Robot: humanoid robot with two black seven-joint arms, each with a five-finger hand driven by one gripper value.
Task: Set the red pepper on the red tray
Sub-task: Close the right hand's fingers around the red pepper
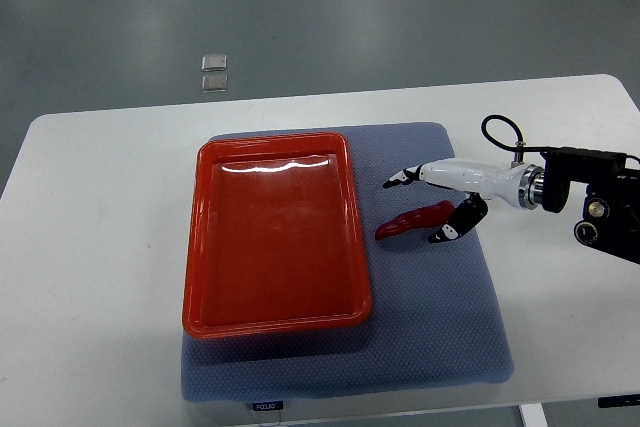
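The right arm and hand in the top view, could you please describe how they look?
The right hand has a glossy white shell with black fingers bearing small white marks at the tips. A silver metal collar joins it to a black boxy forearm, and a black cable loops above the wrist.

The red pepper is a slim, glossy chilli, dark red, lying flat on the blue-grey mat just right of the tray, its narrow tip pointing left and slightly down; its thicker end sits between the fingers of the right hand; the red tray is a shallow rectangle with rounded corners and a raised rim, lying flat and empty, its long side running away from the robot.
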